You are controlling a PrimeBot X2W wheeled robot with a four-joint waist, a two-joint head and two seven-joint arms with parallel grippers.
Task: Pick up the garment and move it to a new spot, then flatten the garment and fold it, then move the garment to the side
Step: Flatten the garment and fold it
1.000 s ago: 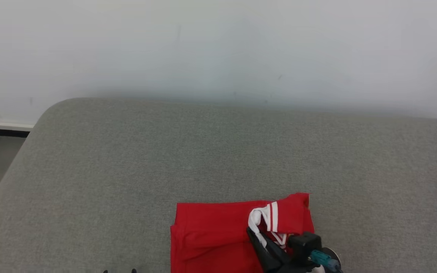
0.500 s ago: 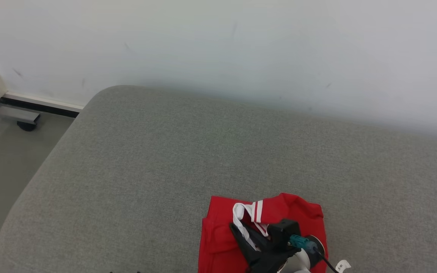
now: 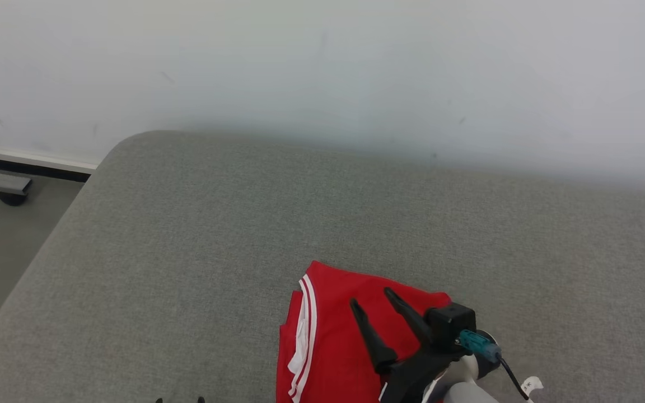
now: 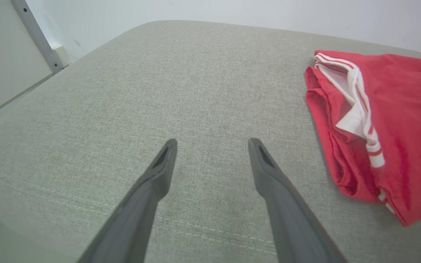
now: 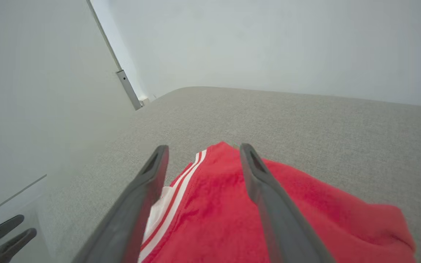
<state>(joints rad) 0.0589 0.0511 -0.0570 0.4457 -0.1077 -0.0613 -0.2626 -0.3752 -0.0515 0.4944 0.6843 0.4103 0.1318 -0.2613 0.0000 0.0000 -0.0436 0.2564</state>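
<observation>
Right gripper (image 3: 370, 296) fingers spread wide, gripping nothing, hovers just over the red garment (image 3: 328, 347). Garment lies bunched in a rough fold on the grey cushion (image 3: 188, 252), near side, white-striped trim on robot's left. Left gripper (image 4: 213, 141) spread wide too, empty, over bare cushion beside the garment
</observation>
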